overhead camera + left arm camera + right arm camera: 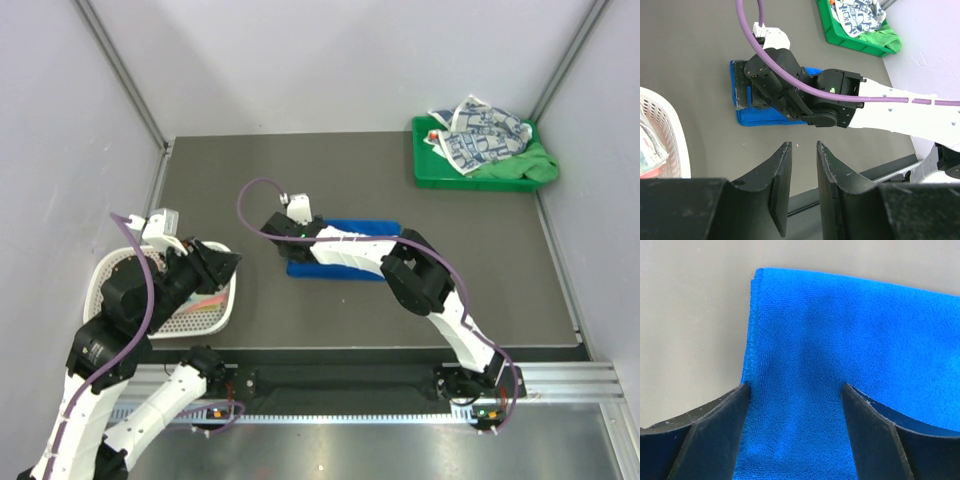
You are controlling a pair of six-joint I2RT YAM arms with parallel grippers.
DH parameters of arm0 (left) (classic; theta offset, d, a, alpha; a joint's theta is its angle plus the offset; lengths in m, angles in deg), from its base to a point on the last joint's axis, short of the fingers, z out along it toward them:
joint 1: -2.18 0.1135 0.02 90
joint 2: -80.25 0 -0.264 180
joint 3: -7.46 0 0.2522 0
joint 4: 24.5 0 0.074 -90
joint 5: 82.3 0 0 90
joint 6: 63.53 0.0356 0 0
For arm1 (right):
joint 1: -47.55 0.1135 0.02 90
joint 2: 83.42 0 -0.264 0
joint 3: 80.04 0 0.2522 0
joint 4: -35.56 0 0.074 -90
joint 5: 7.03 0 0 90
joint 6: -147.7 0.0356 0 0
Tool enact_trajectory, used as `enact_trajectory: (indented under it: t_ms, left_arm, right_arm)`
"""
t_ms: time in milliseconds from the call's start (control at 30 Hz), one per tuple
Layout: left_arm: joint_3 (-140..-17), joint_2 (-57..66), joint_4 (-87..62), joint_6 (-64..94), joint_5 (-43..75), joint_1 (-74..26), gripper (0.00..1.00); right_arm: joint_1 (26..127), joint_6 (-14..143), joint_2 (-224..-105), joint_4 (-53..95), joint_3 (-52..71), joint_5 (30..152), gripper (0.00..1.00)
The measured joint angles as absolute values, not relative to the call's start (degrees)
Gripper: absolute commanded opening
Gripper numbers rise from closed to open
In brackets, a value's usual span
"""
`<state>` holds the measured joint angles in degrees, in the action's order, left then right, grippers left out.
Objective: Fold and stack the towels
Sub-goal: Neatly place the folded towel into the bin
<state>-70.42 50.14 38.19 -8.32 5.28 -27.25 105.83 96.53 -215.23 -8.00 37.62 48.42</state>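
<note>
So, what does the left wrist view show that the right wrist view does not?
Only the left wrist: the basket, the tray with towels, the right arm over the blue towel, and the partly open left end effector. Only the right wrist: the towel's pile and layered edge up close, under the open right end effector. Both: the blue towel on the dark table.

A robotics lab cell is indicated by plain grey panels (320, 60), aluminium framing (120, 70) and a dark worktop (350, 190).

right gripper (795, 389) was spread wide, blue towel (855, 325) filled the gap between its 2 fingers (715, 430). Towel corner sat ahead-left of the claw, grey table (685, 310) beyond it.
</note>
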Motion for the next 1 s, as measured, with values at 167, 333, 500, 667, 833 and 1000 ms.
enact_trajectory:
  t_ms: [167, 333, 500, 667, 833, 1000]
  left_arm:
    - [-70.42, 50.14, 38.17, -8.32, 5.32, -27.25, 0.31]
    - [-70.4, 50.14, 38.17, -8.32, 5.32, -27.25, 0.31]
    - [-70.42, 50.14, 38.17, -8.32, 5.3, -27.25, 0.31]
    - [-70.81, 50.23, 38.17, -8.32, 5.17, -27.25, 0.32]
    - [-71.55, 50.75, 38.15, -8.32, 5.04, -27.25, 0.31]
    - [-71.88, 50.91, 38.12, -8.32, 5.02, -27.25, 0.32]
  right_arm:
    - [105.92, 96.38, -214.03, -6.8, 36.27, 48.62, 0.77]
    - [105.98, 96.31, -213.5, -6.01, 35.68, 48.84, 0.78]
    - [106.03, 96.29, -213.5, -5.6, 35.35, 49.6, 0.77]
    - [106.07, 96.29, -213.48, -5.25, 35.33, 49.8, 0.76]
    - [106.07, 96.29, -213.48, -5.22, 35.33, 49.82, 0.75]
    - [106.07, 96.27, -213.55, -5.57, 35.28, 49.82, 0.73]
